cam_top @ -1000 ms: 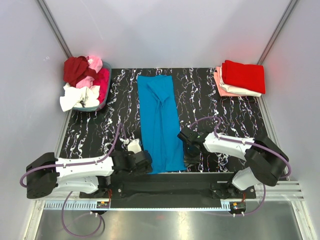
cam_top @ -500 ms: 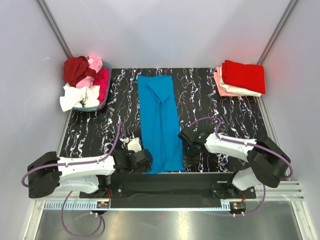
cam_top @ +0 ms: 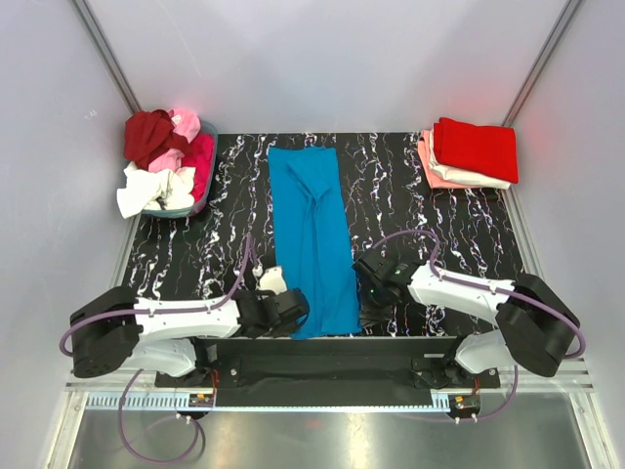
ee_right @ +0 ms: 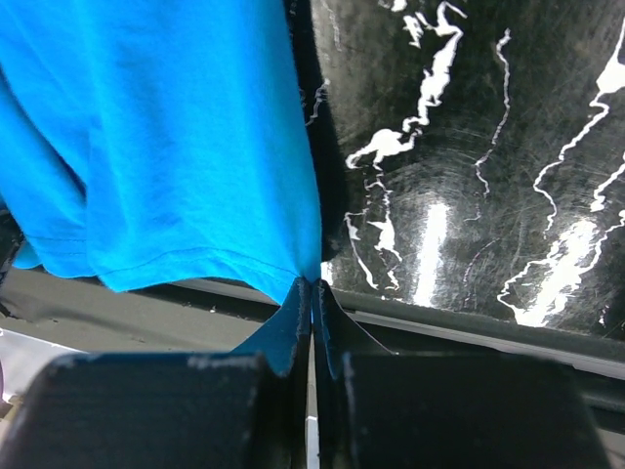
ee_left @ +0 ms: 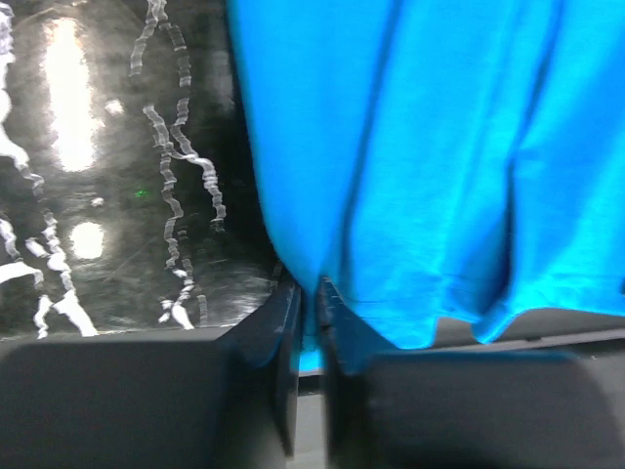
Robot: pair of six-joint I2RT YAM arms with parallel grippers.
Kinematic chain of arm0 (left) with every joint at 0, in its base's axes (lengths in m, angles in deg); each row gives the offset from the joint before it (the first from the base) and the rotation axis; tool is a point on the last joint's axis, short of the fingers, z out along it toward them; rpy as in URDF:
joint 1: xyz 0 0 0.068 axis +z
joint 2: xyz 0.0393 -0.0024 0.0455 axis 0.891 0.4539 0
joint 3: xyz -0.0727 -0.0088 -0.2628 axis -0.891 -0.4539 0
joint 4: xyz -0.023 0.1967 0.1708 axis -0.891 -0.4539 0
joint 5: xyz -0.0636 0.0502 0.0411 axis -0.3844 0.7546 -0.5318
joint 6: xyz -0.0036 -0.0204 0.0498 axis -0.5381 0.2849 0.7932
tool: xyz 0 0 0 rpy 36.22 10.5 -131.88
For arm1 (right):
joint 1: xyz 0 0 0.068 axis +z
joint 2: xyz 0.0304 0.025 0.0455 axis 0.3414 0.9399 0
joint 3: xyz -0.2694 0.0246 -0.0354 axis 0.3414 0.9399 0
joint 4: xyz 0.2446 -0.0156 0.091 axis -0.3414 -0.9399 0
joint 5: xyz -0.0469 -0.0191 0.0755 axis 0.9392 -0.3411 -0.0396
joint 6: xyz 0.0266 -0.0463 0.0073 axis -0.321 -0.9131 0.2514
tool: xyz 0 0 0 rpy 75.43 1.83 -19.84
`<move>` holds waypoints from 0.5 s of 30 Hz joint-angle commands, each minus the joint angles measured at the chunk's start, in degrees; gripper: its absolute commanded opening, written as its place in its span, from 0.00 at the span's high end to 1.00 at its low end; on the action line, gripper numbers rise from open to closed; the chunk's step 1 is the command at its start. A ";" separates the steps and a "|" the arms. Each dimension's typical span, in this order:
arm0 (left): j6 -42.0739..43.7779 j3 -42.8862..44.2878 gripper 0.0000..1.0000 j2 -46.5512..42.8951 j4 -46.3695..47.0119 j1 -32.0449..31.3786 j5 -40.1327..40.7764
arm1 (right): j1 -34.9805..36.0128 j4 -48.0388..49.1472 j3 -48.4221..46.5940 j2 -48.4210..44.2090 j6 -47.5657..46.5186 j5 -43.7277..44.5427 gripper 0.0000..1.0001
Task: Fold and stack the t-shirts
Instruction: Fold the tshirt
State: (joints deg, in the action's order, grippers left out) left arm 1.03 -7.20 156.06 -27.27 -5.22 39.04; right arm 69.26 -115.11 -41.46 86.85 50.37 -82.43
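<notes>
Top cam: blue t-shirt [cam_top: 312, 239] lies as a long strip down mid counter [cam_top: 459, 234], 12 to 6 o'clock, sides folded in. At 10 the unfolded pile [cam_top: 164, 161], at 2 the folded stack [cam_top: 474, 151].

Left wrist cam: left claw [ee_left: 305, 327] pinches the strip's 7 o'clock hem corner, cloth betw. its jaws.

Right wrist cam: right claw [ee_right: 312, 293] nipped tight on the 5 o'clock corner.

Prob. both corners gripped so the hem lifts evenly & folds toward 12.

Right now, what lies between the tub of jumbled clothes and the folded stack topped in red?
The long bright blue cloth t-shirt lying on black marbled tabletop; the top view shows it.
</notes>
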 commanded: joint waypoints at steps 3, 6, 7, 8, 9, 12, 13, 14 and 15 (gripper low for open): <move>0.52 1.59 1.00 1.51 -0.67 -0.33 1.05 | 0.54 1.80 2.91 -3.39 2.25 -0.81 1.00; 0.44 2.99 1.00 0.55 -2.86 -2.17 1.93 | 0.80 1.72 4.93 -6.90 3.48 -1.17 1.00; 0.18 4.38 1.00 0.46 -4.78 -2.96 2.19 | 1.06 0.85 5.54 -8.04 3.92 -1.17 1.00; 0.00 5.27 1.00 0.80 -6.02 -4.97 3.07 | 1.93 0.23 5.72 -10.31 4.36 -1.08 1.00; -0.44 6.41 1.00 1.16 -7.60 -6.29 3.86 | 2.46 -0.47 5.99 -11.29 5.32 -0.73 1.00; -3.77 10.72 1.00 3.35 -14.10 -11.22 6.24 | 5.71 -2.23 6.60 -14.72 7.87 -0.29 1.00; -4.13 12.29 1.00 3.88 -14.72 -12.10 6.50 | 6.33 -2.24 6.69 -15.69 8.49 -0.20 1.00; -4.39 13.00 1.00 4.49 -15.25 -13.41 6.59 | 8.08 -2.33 6.78 -15.96 9.80 0.06 1.00; -4.40 13.62 1.00 4.59 -15.61 -13.68 6.59 | 8.53 -2.33 6.87 -16.22 10.16 0.24 1.00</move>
State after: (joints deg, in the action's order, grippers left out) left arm -1.03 3.16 159.87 -38.33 -17.11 42.19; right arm 75.42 -116.22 -35.07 72.10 56.71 -82.50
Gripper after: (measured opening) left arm 0.027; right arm 0.011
